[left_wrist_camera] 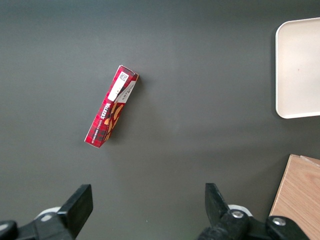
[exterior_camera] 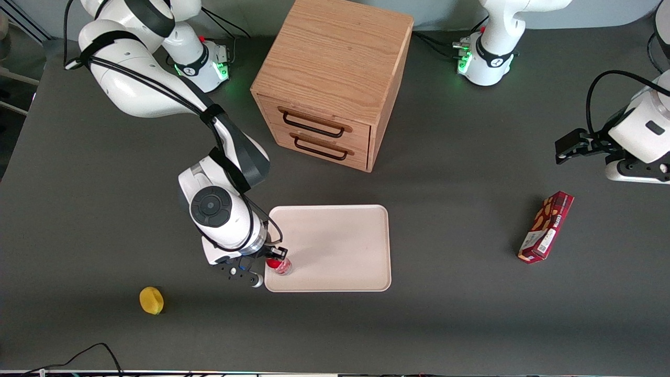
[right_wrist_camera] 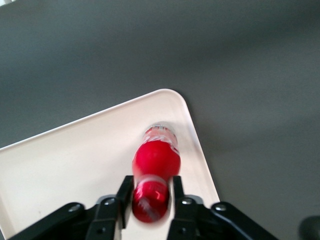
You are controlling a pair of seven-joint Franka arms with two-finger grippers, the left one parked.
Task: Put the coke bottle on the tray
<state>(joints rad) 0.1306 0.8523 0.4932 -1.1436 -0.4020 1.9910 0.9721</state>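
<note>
The coke bottle point(exterior_camera: 280, 266) is small and red, and it stands on the pale pinkish-cream tray point(exterior_camera: 335, 246), at the tray corner nearest the front camera toward the working arm's end. My right gripper point(exterior_camera: 276, 255) hangs just above it. In the right wrist view the gripper point(right_wrist_camera: 151, 184) straddles the red cap of the coke bottle point(right_wrist_camera: 156, 157). One of the black fingers point(right_wrist_camera: 125, 192) lies against the cap and a thin gap shows at the other, so the gripper is open. The cap looks smeared. The tray point(right_wrist_camera: 75, 160) lies under the bottle.
A wooden two-drawer cabinet point(exterior_camera: 332, 84) stands farther from the front camera than the tray. A yellow lemon-like object point(exterior_camera: 151, 300) lies nearer the camera, toward the working arm's end. A dark red snack box point(exterior_camera: 546, 226) point(left_wrist_camera: 111, 111) lies toward the parked arm's end.
</note>
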